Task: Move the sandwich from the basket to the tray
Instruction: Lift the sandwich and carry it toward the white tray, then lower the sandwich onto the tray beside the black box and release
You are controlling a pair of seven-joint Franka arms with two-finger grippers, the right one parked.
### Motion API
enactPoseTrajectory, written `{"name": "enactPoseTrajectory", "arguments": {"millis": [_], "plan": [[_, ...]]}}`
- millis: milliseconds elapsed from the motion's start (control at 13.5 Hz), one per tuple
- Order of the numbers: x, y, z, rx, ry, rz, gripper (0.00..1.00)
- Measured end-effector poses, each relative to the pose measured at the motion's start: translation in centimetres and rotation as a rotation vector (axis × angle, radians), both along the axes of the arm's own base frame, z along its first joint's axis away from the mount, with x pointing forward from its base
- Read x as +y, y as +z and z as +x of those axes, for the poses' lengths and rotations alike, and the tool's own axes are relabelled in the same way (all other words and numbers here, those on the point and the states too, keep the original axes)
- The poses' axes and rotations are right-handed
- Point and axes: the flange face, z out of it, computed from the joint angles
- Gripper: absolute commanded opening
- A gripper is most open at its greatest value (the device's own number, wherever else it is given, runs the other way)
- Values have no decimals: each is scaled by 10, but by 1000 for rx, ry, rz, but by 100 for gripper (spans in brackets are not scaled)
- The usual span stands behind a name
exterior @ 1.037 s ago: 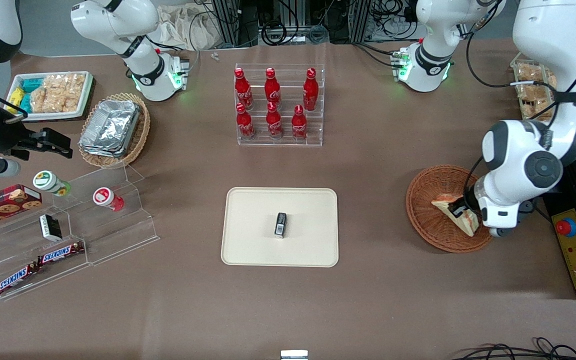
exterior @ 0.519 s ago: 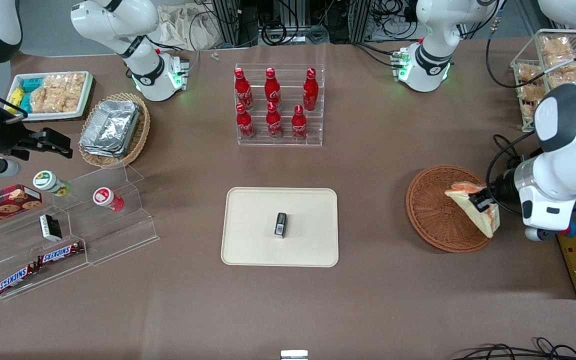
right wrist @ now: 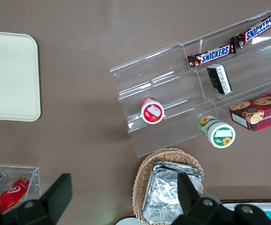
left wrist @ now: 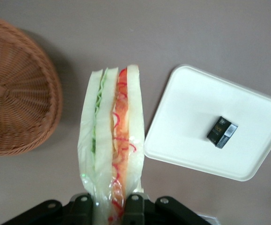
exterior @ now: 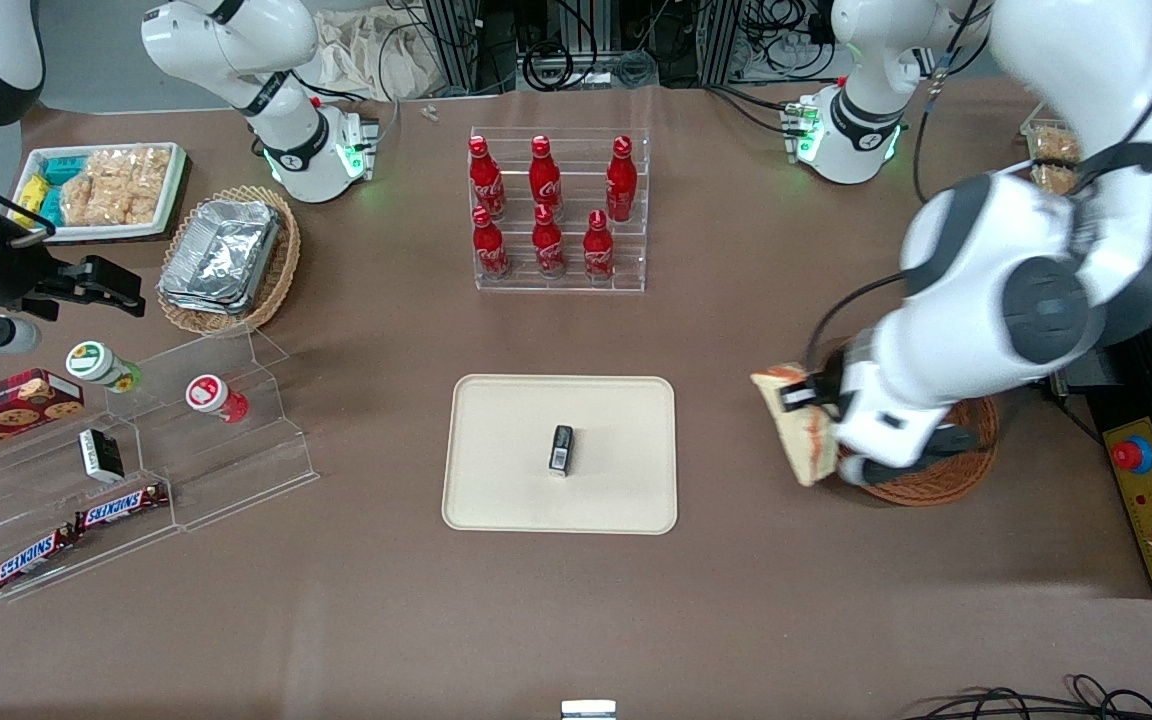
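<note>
My left gripper (exterior: 804,398) (left wrist: 108,208) is shut on the sandwich (exterior: 796,425) (left wrist: 113,140), a wrapped wedge with red and green filling along its edge. It hangs in the air above bare table, between the reddish-brown wicker basket (exterior: 936,480) (left wrist: 18,89) and the cream tray (exterior: 496,470) (left wrist: 191,140). The basket is empty in the left wrist view and mostly covered by the arm in the front view. A small black box (exterior: 562,449) (left wrist: 222,131) lies on the tray's middle.
An acrylic rack of red cola bottles (exterior: 556,210) stands farther from the front camera than the tray. Toward the parked arm's end are a tan basket of foil containers (exterior: 226,260), a clear stepped stand (exterior: 186,440) with snacks, and a white snack tray (exterior: 106,190).
The sandwich has been lifted out of the basket. The arm swung toward the working arm's end, then carried it back over the basket's rim toward the tray.
</note>
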Motion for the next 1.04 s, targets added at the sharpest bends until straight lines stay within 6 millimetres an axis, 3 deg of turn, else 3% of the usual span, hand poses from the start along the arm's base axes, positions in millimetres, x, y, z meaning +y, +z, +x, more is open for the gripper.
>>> {"name": "enactPoseTrajectory", "arguments": {"millis": [222,370,667,889,963,1037], "plan": [[-69,-54,5,-17,-51,-15,0],[-98,-95,10,-37,-52,-54,0],[-126,-172,7,-22,-92,-36,0],[-149,-216,-5,-29,-126,-3,1],[-155,-224,-7,-30,-125,-1,13],[-157,-229,-9,-27,-124,-1,44]]}}
